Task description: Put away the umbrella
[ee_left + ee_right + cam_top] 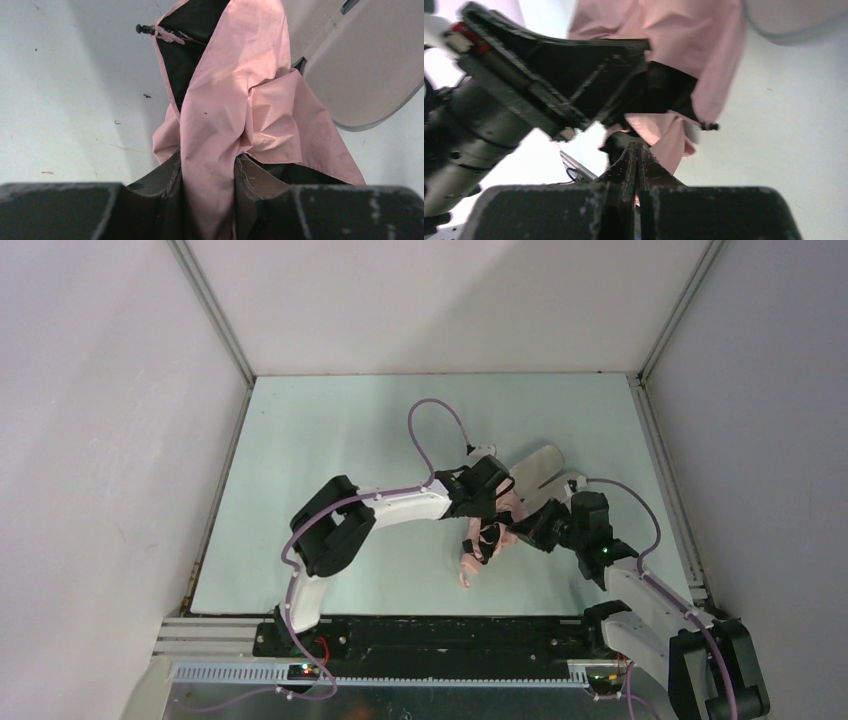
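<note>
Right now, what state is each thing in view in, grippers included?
umbrella: collapsed, fabric loose and crumpled, outside the case.
case: lying on the table beside the umbrella; cannot tell whether it is open or closed.
left gripper: shut on a fold of umbrella fabric.
right gripper: shut, fingers pressed together.

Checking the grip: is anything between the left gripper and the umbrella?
Nothing: in the left wrist view the left gripper has its jaws pinching a fold of the umbrella directly.
</note>
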You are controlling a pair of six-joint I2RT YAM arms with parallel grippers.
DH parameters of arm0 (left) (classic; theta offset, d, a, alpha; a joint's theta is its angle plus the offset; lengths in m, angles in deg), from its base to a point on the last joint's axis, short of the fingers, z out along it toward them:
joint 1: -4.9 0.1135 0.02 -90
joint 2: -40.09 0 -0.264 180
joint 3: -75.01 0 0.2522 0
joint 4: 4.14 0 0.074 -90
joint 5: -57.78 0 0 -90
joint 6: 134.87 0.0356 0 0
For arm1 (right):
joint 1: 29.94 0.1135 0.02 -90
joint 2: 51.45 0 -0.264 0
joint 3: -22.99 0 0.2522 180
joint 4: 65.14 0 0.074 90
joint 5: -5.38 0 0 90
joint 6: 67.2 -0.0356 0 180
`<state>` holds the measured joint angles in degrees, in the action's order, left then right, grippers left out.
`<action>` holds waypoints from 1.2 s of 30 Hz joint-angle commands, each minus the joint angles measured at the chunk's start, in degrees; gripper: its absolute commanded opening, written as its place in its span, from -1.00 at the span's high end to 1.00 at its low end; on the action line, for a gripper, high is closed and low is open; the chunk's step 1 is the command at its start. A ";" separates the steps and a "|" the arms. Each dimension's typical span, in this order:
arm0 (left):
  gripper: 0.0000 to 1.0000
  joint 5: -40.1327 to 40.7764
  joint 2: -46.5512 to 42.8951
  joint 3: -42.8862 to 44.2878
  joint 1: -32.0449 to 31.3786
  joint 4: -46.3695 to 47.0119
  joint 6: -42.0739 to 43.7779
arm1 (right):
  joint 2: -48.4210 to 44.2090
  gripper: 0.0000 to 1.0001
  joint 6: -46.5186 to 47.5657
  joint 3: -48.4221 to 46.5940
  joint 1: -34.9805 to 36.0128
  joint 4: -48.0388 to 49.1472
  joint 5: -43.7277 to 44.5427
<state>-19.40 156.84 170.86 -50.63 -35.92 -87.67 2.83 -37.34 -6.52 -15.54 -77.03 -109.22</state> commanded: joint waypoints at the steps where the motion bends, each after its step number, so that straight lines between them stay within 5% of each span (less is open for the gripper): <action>1: 1.00 5.36 2.76 1.00 -1.00 -6.84 -3.24 | 0.14 1.00 -1.15 -4.69 2.78 7.74 -3.58; 13: 1.00 15.21 0.57 3.30 -2.27 -24.50 -20.98 | 5.91 1.00 -17.28 -0.85 11.88 30.15 3.21; 20: 1.00 16.08 3.07 8.11 -3.42 -40.71 -33.22 | 10.39 1.00 -17.13 -0.22 16.33 37.51 4.88; 30: 1.00 16.87 -0.53 -5.37 -3.26 -27.26 -41.62 | 27.71 1.00 -24.75 4.91 21.62 62.10 2.91; 36: 1.00 20.00 1.15 -6.03 -2.48 -24.91 -41.99 | 42.59 1.00 -29.10 6.59 22.29 79.78 0.88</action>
<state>-0.25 153.01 168.26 -53.82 -58.48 -126.64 38.35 -62.46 -0.93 6.23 -16.38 -105.83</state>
